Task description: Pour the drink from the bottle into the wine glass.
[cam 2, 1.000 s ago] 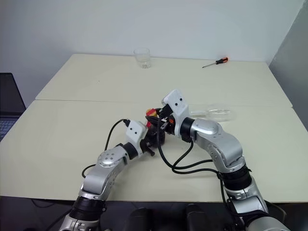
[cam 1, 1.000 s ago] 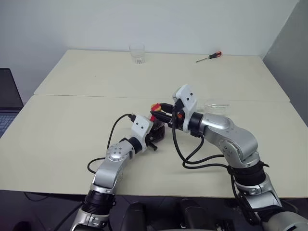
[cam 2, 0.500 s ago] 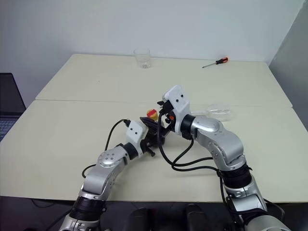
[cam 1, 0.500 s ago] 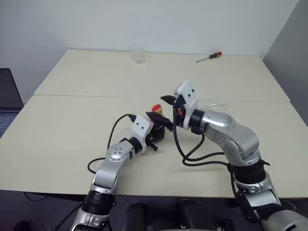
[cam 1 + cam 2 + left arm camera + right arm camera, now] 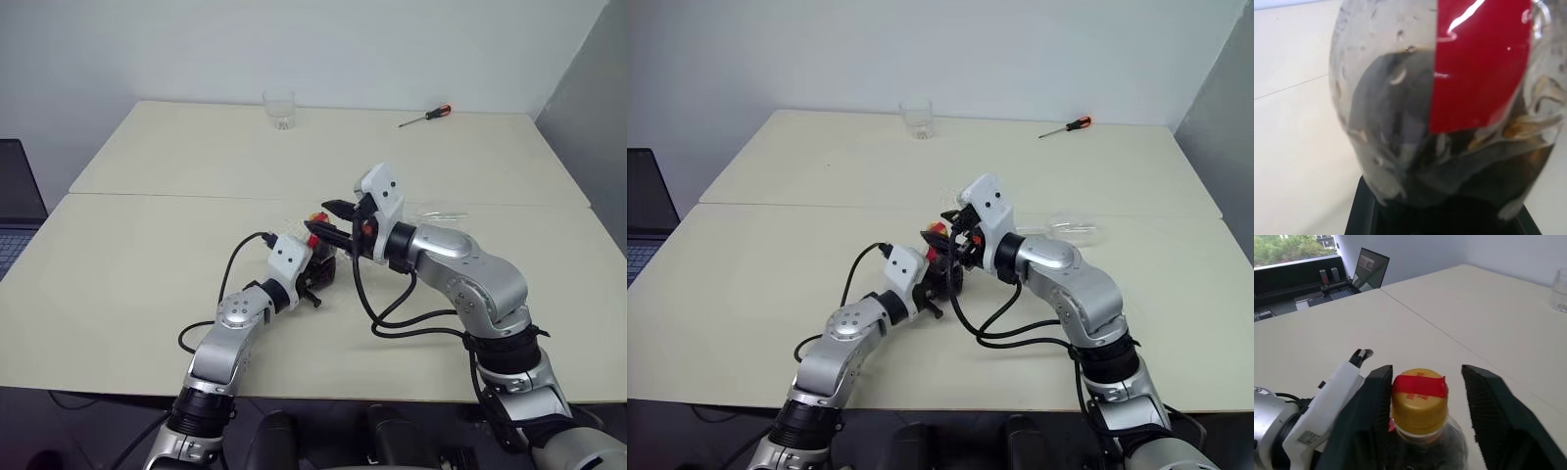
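The bottle (image 5: 322,264) stands upright near the middle of the table (image 5: 147,255), with my left gripper (image 5: 319,276) shut on its round body. Up close, its clear wall and red label (image 5: 1479,63) show the dark drink (image 5: 1400,147) inside. My right gripper (image 5: 1427,377) reaches in level at the gold cap (image 5: 1419,396) with its red tape. Its fingers (image 5: 1371,401) straddle the cap, one touching it and the other a narrow gap away. The wine glass (image 5: 1073,230) lies on its side on the table, just beyond my right forearm.
A short clear tumbler (image 5: 279,108) stands at the table's far edge, and a red-handled screwdriver (image 5: 426,116) lies at the far right. A laptop (image 5: 15,196) sits off the table's left side. A seam (image 5: 176,196) crosses the tabletop.
My right gripper, first on the cap, opened wide, then began closing its fingers around the cap again. The left gripper and bottle stayed put.
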